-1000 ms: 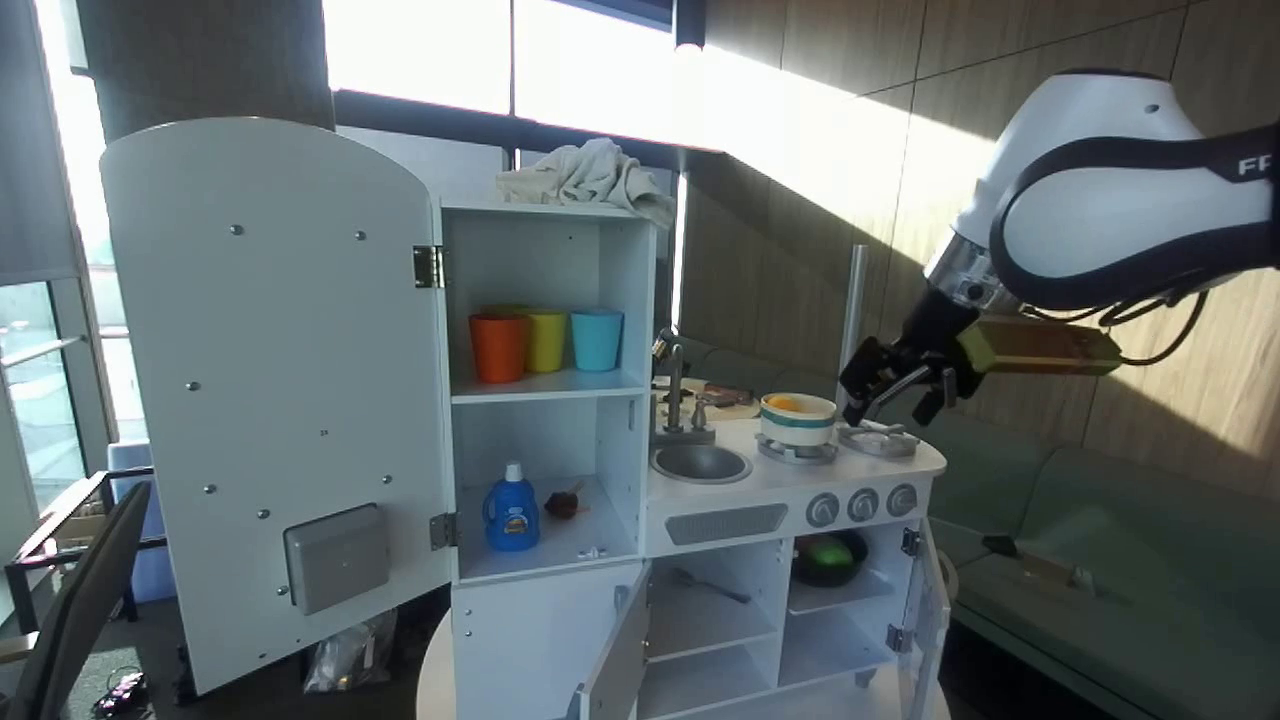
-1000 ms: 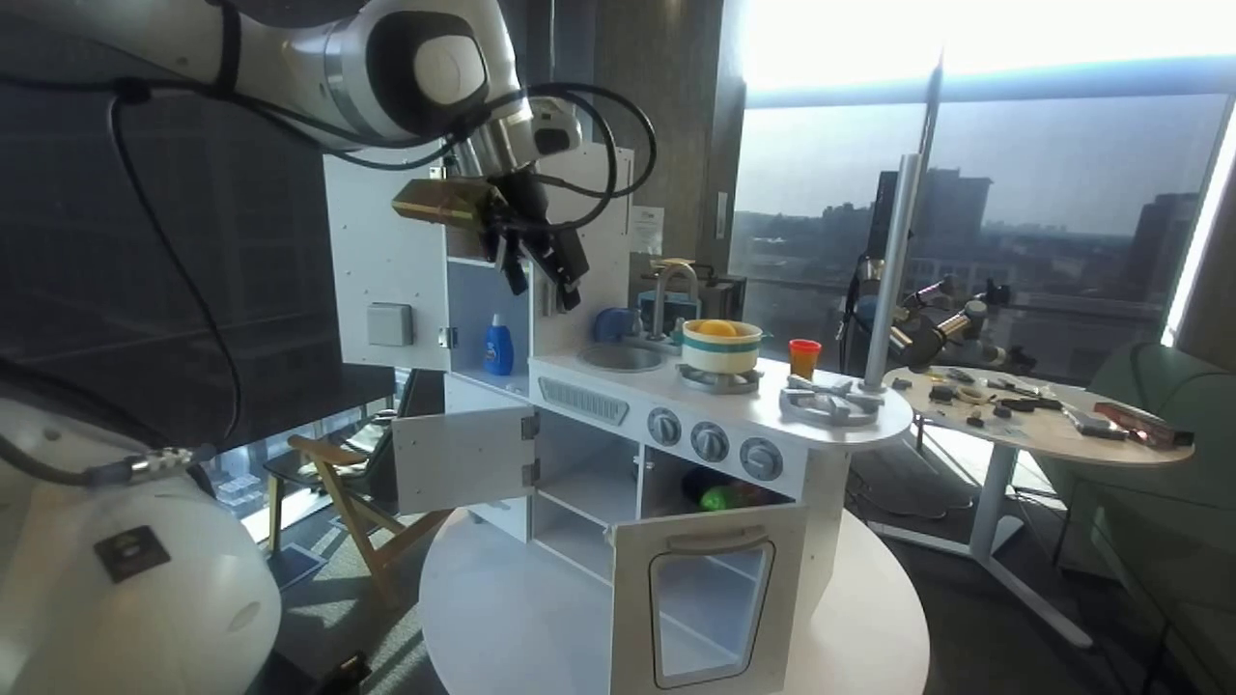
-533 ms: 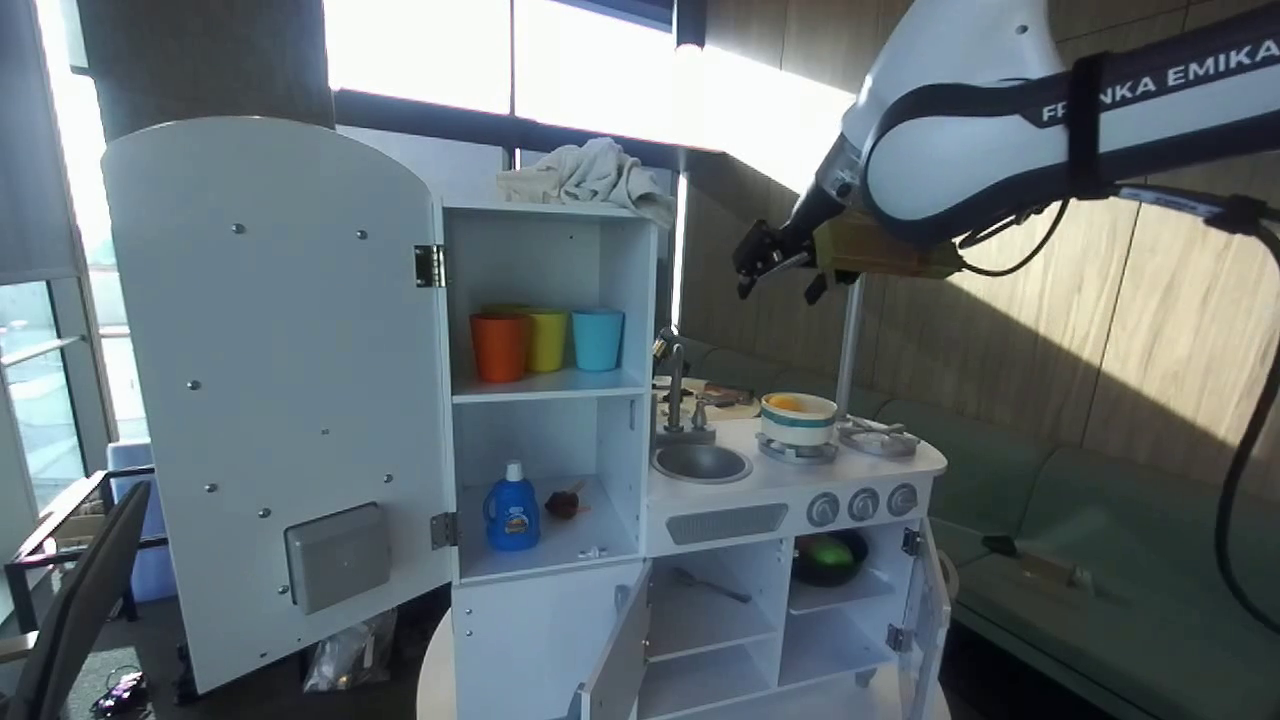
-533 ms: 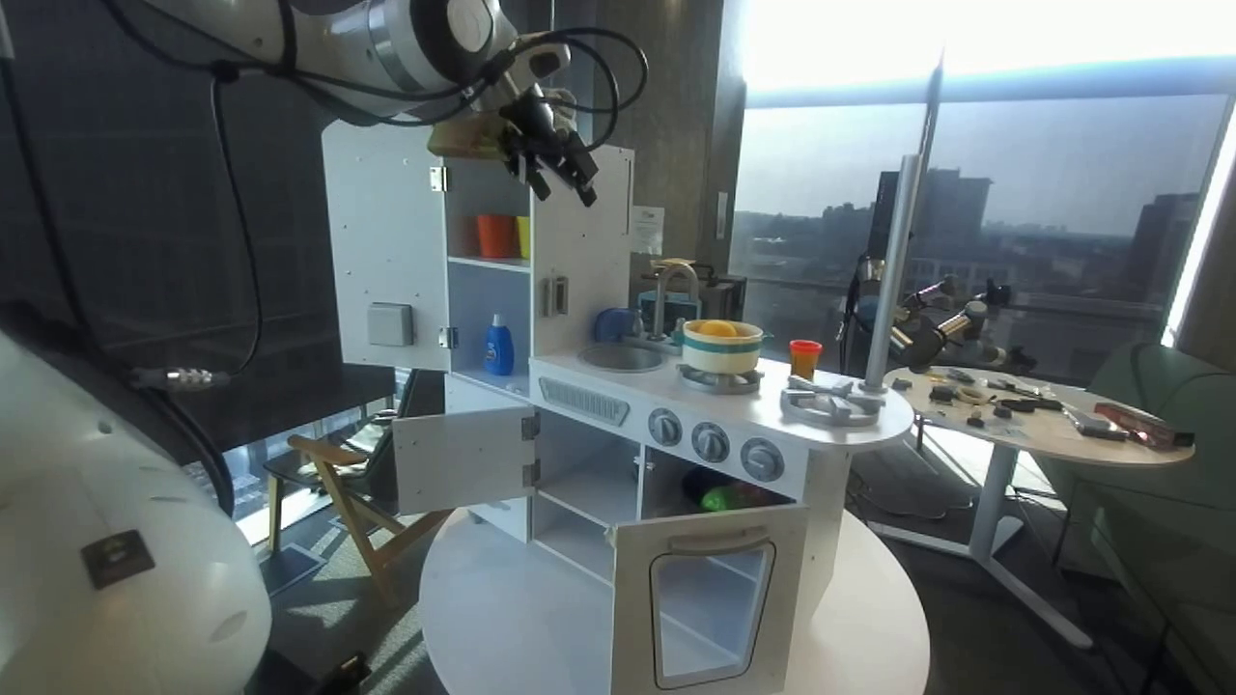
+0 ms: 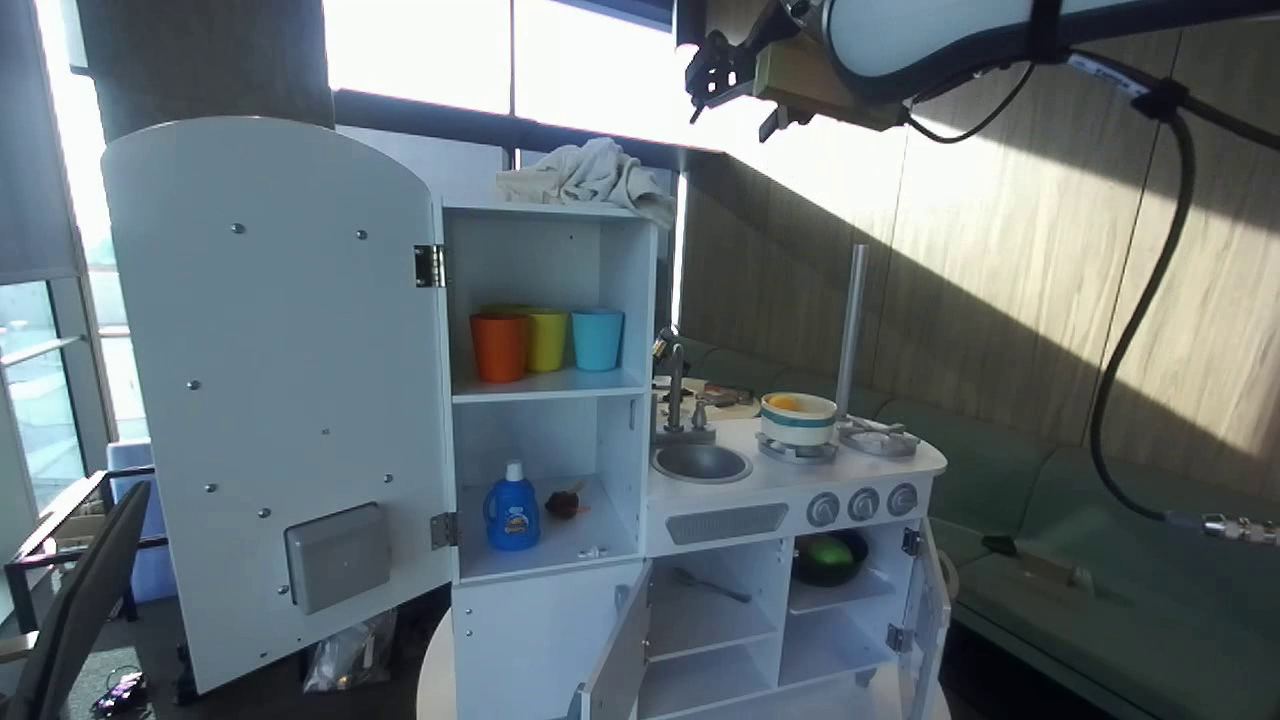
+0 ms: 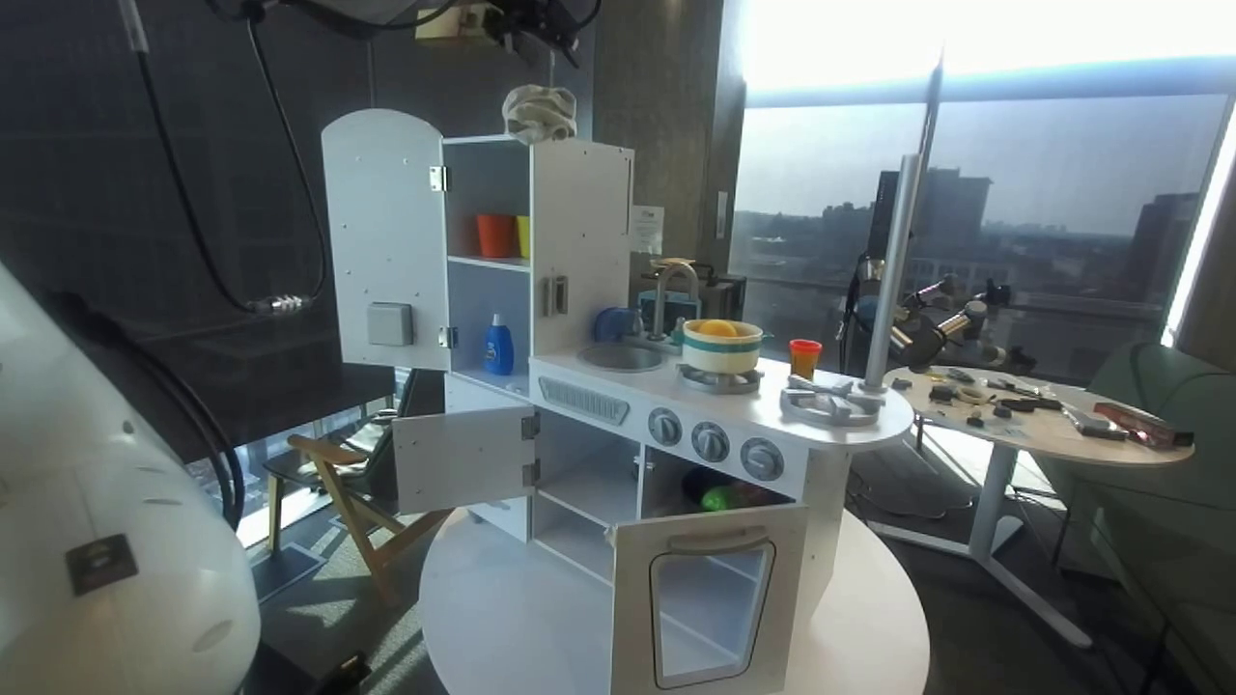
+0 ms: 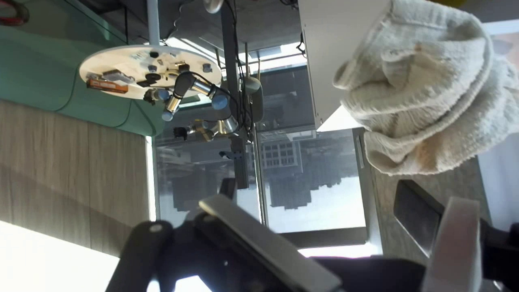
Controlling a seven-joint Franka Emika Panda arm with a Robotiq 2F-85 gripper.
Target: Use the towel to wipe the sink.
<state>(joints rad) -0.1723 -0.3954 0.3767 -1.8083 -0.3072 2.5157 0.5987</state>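
— See the towel [image 5: 595, 178]?
— Yes, bunched on top of the white cabinet [image 5: 560, 435], drooping a little over the edge, left of the sink [image 5: 703, 463] in both exterior views.
— And of the gripper [image 5: 732, 126], what to report?
— Poised higher than the towel, to the right in an exterior view and apart from it, with fingers [image 7: 269, 245] spread wide.
— And near the sink?
— Look just right for a striped pot [image 5: 797, 427] set on a burner [image 5: 797, 453].

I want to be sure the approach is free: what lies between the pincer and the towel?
Nothing: in both exterior views the stretch from the pincer down to the towel atop the white cabinet is bare, just open air.
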